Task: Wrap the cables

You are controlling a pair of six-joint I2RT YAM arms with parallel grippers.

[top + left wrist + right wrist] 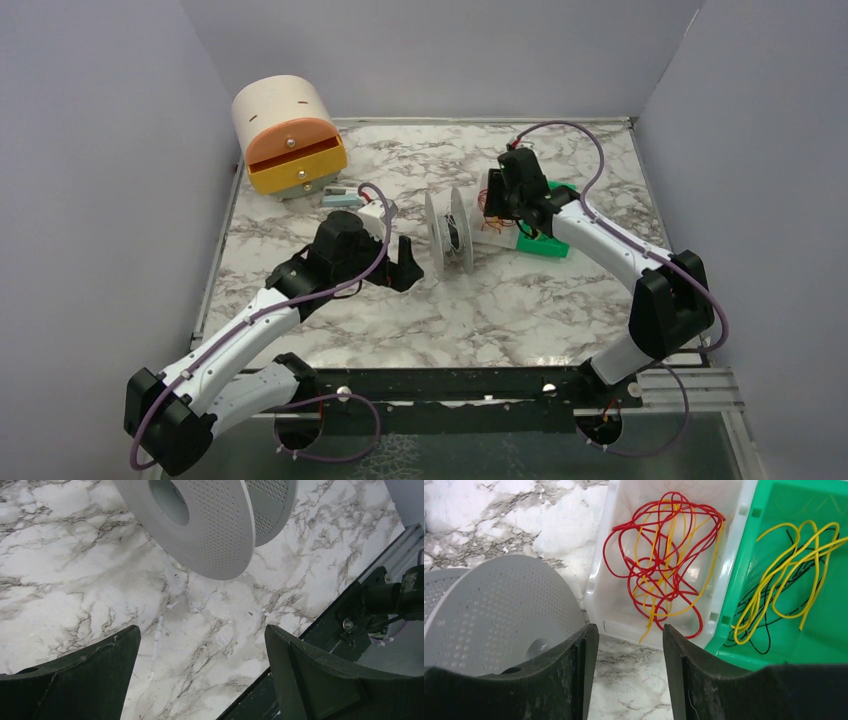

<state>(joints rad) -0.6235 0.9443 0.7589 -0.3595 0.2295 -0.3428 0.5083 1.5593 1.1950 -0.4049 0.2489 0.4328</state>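
Note:
A tangle of thin red cables (659, 555), mixed with yellow wires, lies in a white bin (599, 587); the top view shows them as a small reddish tuft (484, 203). A pale grey perforated spool (449, 230) stands on edge mid-table; it also shows in the left wrist view (210, 525) and the right wrist view (499, 615). My right gripper (630, 630) is open and empty, just in front of the white bin's near wall, the spool at its left. My left gripper (202, 645) is open and empty over bare marble, left of the spool.
A green bin (819, 630) with yellow and black wires sits against the white bin's right side. A beige and orange drawer box (287, 140) stands at the back left, a small pale blue item (338, 200) before it. Grey walls enclose the table (560, 300).

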